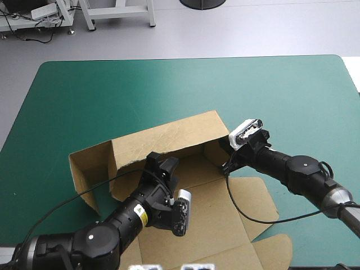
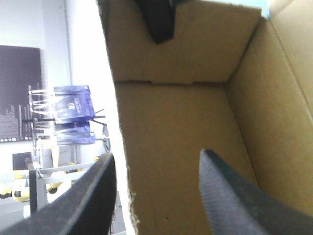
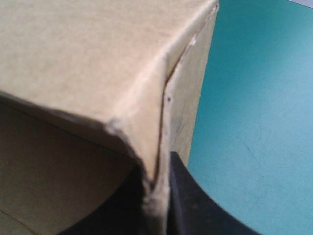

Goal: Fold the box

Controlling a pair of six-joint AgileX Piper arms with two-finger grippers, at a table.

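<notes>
The brown box point(image 1: 185, 135) lies mid-table with its back wall and left side wall raised, its floor and lid flat toward the front edge. My left gripper point(image 1: 160, 164) stands open at the inner wall on the left; in the left wrist view point(image 2: 157, 154) its black fingers straddle that wall's edge point(image 2: 124, 196), one inside the box, one outside. My right gripper point(image 1: 225, 165) is at the back wall's right end. In the right wrist view it point(image 3: 155, 181) is shut on the box, pinching the corner board point(image 3: 98, 58) between its fingers.
The lid and its flaps point(image 1: 247, 208) lie flat on the teal-green cover point(image 1: 281, 95), reaching toward the front edge. Bare cover spreads behind and to the right of the box. The right gripper's finger point(image 2: 159, 22) shows at the far wall in the left wrist view.
</notes>
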